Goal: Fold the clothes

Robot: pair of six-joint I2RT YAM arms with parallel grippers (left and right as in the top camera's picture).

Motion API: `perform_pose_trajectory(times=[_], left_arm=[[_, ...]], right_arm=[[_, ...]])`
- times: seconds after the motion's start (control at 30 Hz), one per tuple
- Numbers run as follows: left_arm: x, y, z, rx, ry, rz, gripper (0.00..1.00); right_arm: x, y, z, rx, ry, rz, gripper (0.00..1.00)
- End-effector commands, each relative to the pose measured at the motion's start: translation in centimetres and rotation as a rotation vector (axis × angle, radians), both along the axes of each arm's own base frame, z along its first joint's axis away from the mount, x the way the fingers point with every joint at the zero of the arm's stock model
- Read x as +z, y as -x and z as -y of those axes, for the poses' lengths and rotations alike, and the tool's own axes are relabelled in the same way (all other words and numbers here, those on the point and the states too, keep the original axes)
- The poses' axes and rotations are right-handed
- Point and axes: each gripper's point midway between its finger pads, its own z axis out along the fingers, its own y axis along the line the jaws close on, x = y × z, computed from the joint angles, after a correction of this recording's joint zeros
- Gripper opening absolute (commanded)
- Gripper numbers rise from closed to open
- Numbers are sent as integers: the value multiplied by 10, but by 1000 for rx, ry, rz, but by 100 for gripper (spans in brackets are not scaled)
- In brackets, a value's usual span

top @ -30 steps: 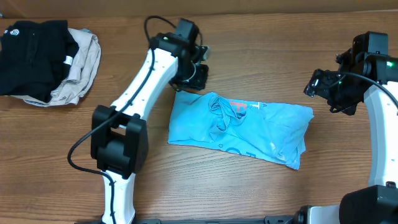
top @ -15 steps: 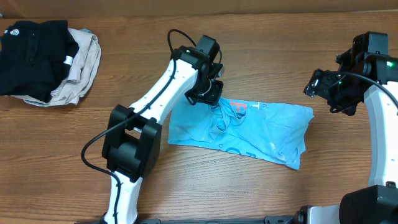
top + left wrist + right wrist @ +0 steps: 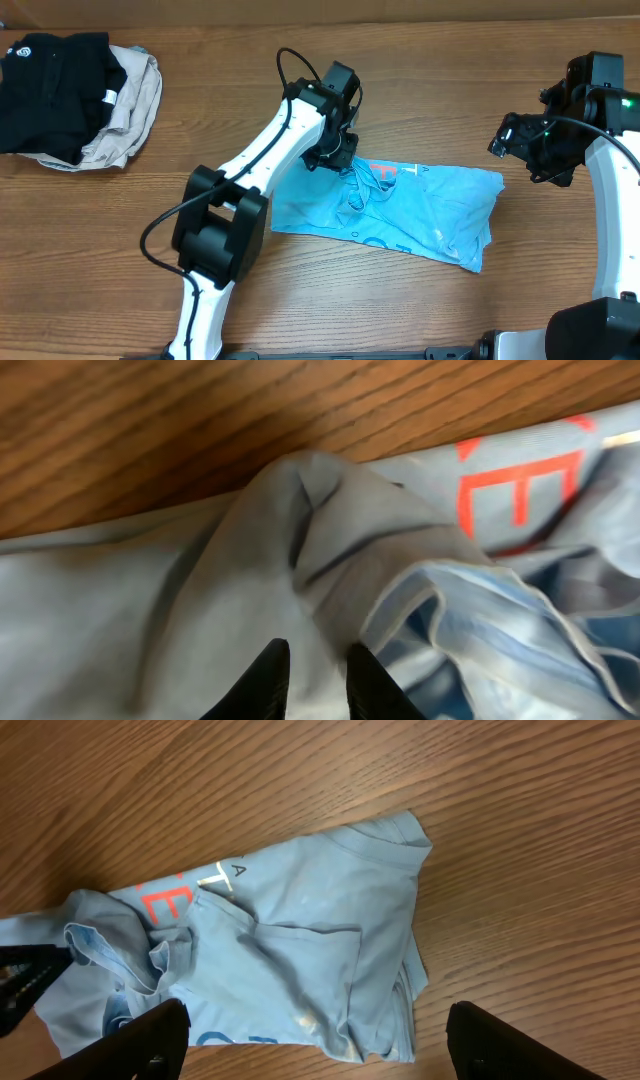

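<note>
The clothes [image 3: 430,205], a light blue T-shirt with red and white lettering, lie crumpled lengthwise in the middle of the table. My left gripper [image 3: 338,158] points down at the shirt's upper left part, beside the bunched collar. In the left wrist view its tips [image 3: 318,650] stand a narrow gap apart against the pale cloth [image 3: 150,590], and a fold runs into that gap. My right gripper [image 3: 503,138] hangs wide open above the table, off the shirt's right end. In the right wrist view it [image 3: 318,1012] looks down on the shirt [image 3: 300,930] and holds nothing.
A black garment [image 3: 45,85] with a small white logo lies on a beige one [image 3: 135,100] at the table's far left corner. Bare wood [image 3: 430,90] runs behind the shirt and along the front edge.
My left arm has swung right and toward the shirt, from beyond its upper left edge down onto the cloth by the collar. The shirt and the right arm have not moved.
</note>
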Motion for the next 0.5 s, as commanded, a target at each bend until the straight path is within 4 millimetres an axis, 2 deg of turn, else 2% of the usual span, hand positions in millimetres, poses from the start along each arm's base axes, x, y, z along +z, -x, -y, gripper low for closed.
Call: perform_pose_trajectory(times=[0.0, 0.27, 0.33, 0.37, 0.47], left_arm=[[-23, 10, 5, -10, 3, -62, 22], [-21, 9, 8, -18, 19, -61, 20], [-20, 9, 9, -22, 27, -62, 13], [-19, 9, 10, -25, 33, -61, 6], [-17, 9, 17, -41, 67, -62, 4]], right_arm=[[6, -2, 3, -6, 13, 20, 86], [6, -5, 3, -4, 15, 30, 86], [6, -5, 3, -4, 15, 31, 86], [6, -5, 3, -4, 15, 31, 86], [6, -5, 3, -4, 15, 30, 86]])
